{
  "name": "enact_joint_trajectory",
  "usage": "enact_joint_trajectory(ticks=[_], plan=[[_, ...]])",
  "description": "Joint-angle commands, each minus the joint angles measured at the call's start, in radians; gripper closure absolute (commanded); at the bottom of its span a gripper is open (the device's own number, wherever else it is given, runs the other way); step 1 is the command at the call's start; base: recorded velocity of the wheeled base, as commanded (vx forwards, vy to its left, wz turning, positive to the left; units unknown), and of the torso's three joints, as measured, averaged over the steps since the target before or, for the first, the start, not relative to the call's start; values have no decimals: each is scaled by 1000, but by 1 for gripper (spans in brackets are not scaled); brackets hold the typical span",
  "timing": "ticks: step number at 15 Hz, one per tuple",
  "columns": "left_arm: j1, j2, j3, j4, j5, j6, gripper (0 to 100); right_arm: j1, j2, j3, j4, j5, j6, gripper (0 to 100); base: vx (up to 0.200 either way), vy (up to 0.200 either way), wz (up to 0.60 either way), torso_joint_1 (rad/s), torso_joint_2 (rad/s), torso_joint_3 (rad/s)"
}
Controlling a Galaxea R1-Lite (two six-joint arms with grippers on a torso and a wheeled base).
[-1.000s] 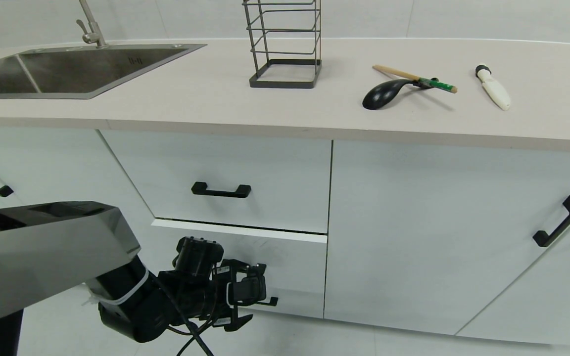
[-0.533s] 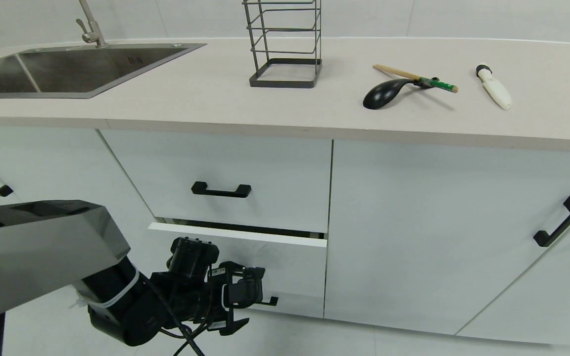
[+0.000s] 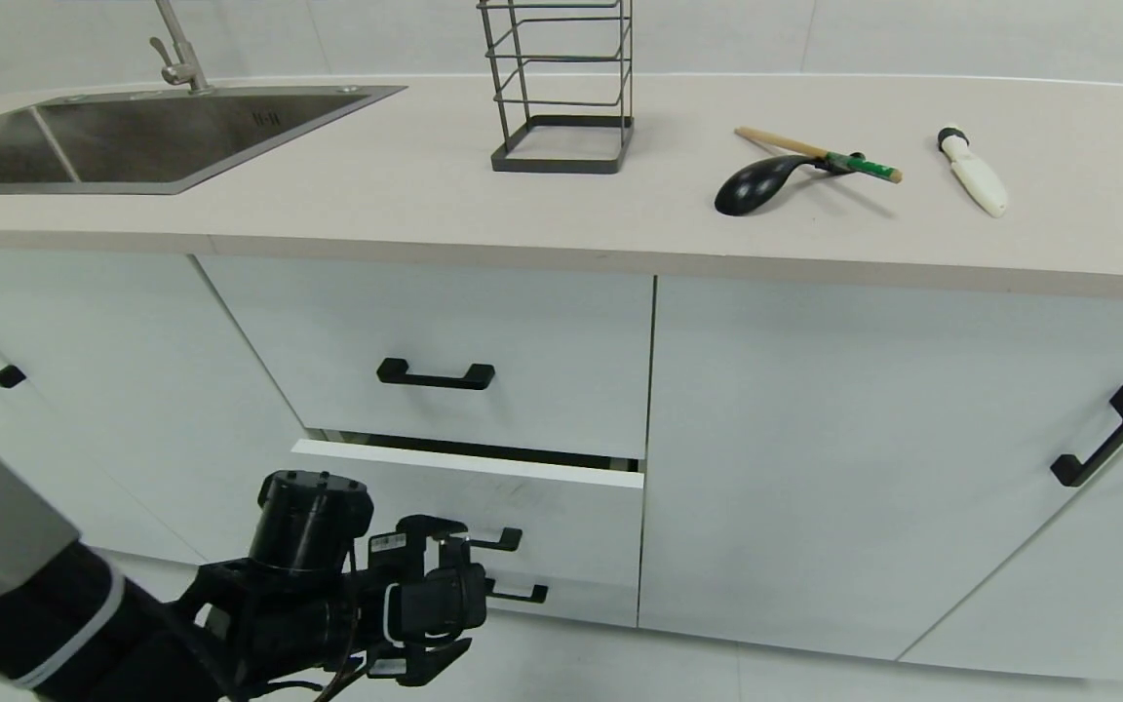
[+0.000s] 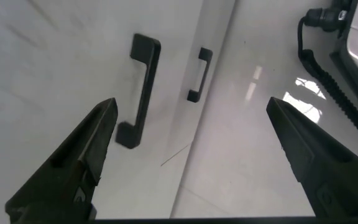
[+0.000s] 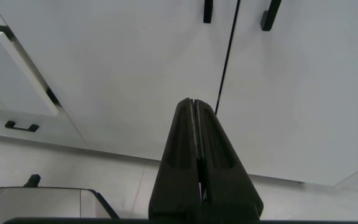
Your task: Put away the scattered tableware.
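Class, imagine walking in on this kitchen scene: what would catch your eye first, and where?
The lower drawer stands slightly open below the countertop, with the open left gripper just in front of its handle. Up on the countertop's right part lie a black spoon, chopsticks crossing its handle, and a white utensil.

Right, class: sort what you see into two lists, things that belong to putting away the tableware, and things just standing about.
Part of the job: black spoon, chopsticks, white utensil, the part-open lower drawer, the open left gripper near its handle.

Just there: sink, tap, wire rack (possibly a holder), upper drawer, cabinet doors.
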Motion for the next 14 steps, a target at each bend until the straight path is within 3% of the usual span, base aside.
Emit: enact_joint_trajectory(ticks=[1,2,5,9,11,14], plan=[[-21,-194,67,12,1,-7,0,0,1,0,0,1,0,100,0,0,0,0,0,0],[-21,-252,63,58,4,-38,0,0,1,0,0,1,0,100,0,0,0,0,0,0],[-21,-268,-23,127,4,-44,0,0,1,0,0,1,0,100,0,0,0,0,0,0],[-21,-202,-292,389,1,-33,0,0,1,0,0,1,0,100,0,0,0,0,0,0],[-21,-139,-361,417,1,-33,0,0,1,0,0,1,0,100,0,0,0,0,0,0],[-15,-54,-382,405,3,-33,0,0,1,0,0,1,0,100,0,0,0,0,0,0]])
